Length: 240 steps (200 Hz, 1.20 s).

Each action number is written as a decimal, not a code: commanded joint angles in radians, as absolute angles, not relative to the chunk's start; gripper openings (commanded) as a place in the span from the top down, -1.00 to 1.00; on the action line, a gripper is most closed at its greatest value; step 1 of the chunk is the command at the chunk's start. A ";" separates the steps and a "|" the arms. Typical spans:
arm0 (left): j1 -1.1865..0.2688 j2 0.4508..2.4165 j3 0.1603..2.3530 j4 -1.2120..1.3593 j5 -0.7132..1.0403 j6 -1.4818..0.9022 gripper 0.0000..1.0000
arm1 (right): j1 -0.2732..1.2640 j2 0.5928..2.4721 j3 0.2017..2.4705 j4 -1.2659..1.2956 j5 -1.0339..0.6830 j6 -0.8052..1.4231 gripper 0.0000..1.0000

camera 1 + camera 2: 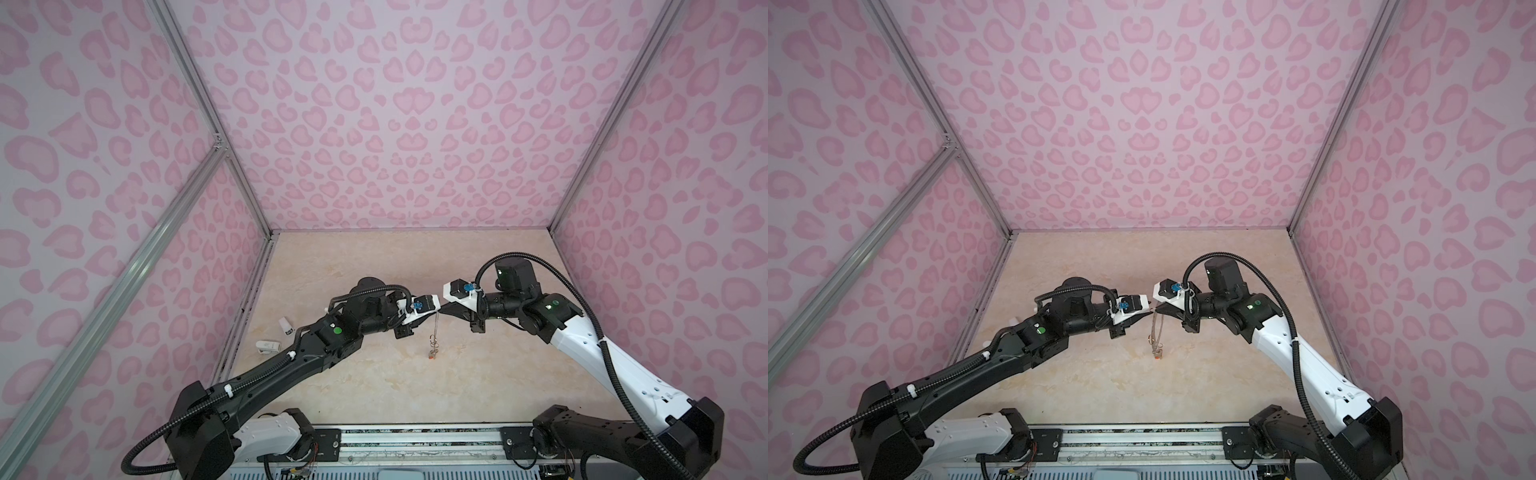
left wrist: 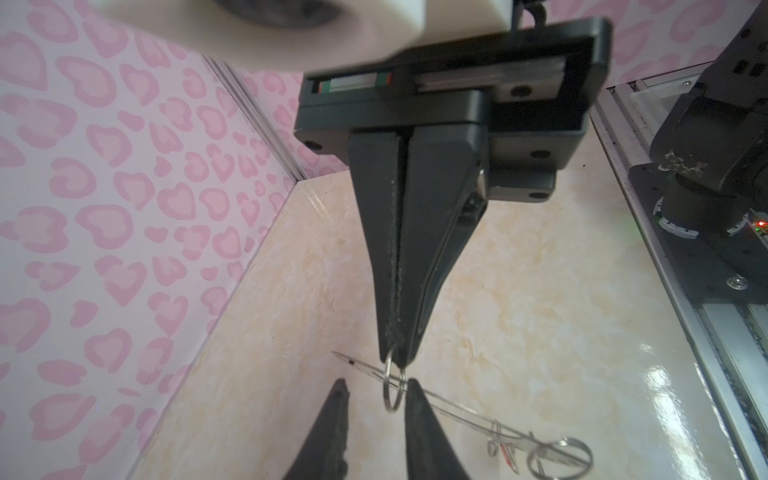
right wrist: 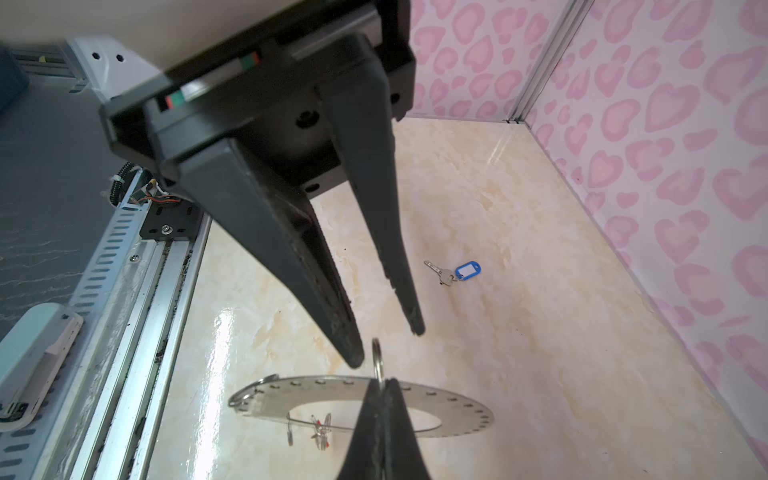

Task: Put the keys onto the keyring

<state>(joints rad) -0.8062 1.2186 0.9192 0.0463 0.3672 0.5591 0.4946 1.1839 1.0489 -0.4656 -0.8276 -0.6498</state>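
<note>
right claw (image 2: 395,359) is pinched tight on a small ring (image 3: 377,355) at the rim of the keyring (image 3: 316,395), disc dangling, orange-tagged keys (image 3: 321,430) hanging off it. left claw (image 3: 386,347) is partly open astride that ring, gripping nothing. one set looks done; next it must fetch the blue-tagged key (image 3: 453,273), well apart on the bench (image 3: 519,332).

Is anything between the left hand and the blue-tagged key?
Nothing visible: the blue-tagged key lies alone on the table beyond the open left hand. The right hand grips the small ring on the keyring.
</note>
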 commanded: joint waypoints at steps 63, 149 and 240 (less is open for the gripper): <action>-0.807 1.250 0.947 0.041 0.402 0.574 0.83 | 0.494 1.180 1.052 -0.443 -0.852 -0.641 1.00; -0.710 1.185 0.861 0.326 0.637 0.388 0.94 | 0.382 1.049 0.845 -0.041 -0.955 -0.411 0.61; -0.696 1.192 0.837 0.518 0.707 0.263 0.93 | 0.446 1.043 0.791 0.208 -1.009 -0.267 0.56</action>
<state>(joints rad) -0.6971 1.1889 0.8394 0.4145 0.6769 0.2985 0.4332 1.0431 0.7986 0.1169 -0.9905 -0.3138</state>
